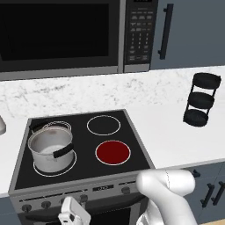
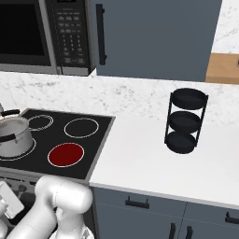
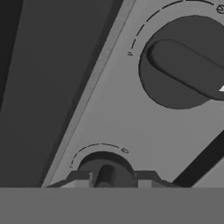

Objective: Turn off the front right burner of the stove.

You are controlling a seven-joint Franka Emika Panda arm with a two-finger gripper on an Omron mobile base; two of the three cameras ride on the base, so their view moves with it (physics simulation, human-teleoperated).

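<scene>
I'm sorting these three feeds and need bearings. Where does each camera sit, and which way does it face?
Left base view: behind the arm's left, looking forward and down over the stove, its red front right burner and a pot; the white arm rises lower right.
Right base view: behind the arm's right, same cooktop plus a black tiered rack; the arm rises lower left.
Hand view: on the hand, close against the grey panel's knobs; the pincer sits at a lower knob.
Both base views share burner, pot, rack.

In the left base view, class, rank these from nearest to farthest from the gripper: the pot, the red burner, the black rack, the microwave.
Gripper sits low at the stove's front panel.
1. Pot, front left ring.
2. Red burner, front right.
3. Rack, on the counter, far right.
4. Microwave, above the back.
</scene>
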